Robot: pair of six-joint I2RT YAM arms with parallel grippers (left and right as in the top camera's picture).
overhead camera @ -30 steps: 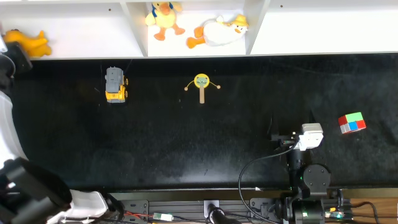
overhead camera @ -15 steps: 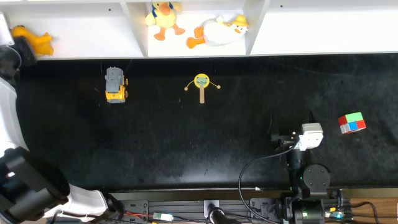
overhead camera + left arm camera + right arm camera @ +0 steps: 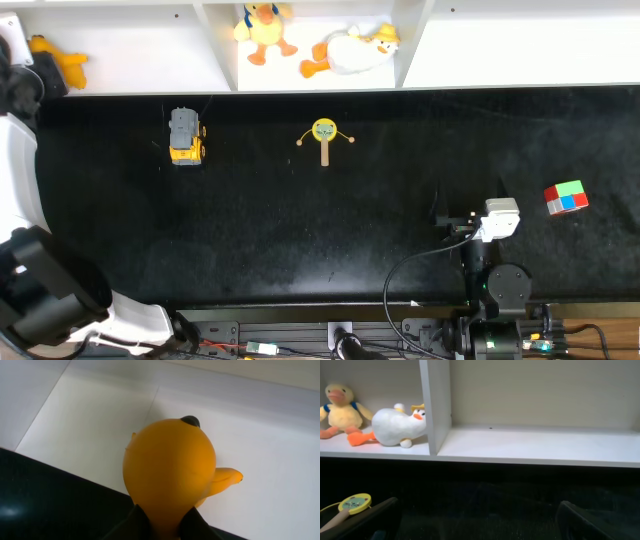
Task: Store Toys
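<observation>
An orange rubber duck (image 3: pixel 170 472) is held in my left gripper (image 3: pixel 167 530), which is shut on its lower end. It hangs just over the front edge of the left shelf compartment (image 3: pixel 130 55), at the far left of the top view, where the orange duck (image 3: pixel 55 60) shows too. On the black table lie a yellow-grey toy truck (image 3: pixel 186 135), a small rattle drum (image 3: pixel 324 135) and a colour cube (image 3: pixel 565 197). My right gripper (image 3: pixel 480 525) is held well above the table's front right, open and holding nothing.
A yellow plush duck (image 3: pixel 263 28) and a white plush duck (image 3: pixel 350 50) lie in the middle shelf compartment. The right compartment (image 3: pixel 545 442) has a bare floor. White dividers (image 3: pixel 436 405) separate the compartments. A cable loops by the right arm's base.
My left gripper has carried the orange duck a little to the right and farther toward the left compartment. The right arm and the table toys have stayed put.
</observation>
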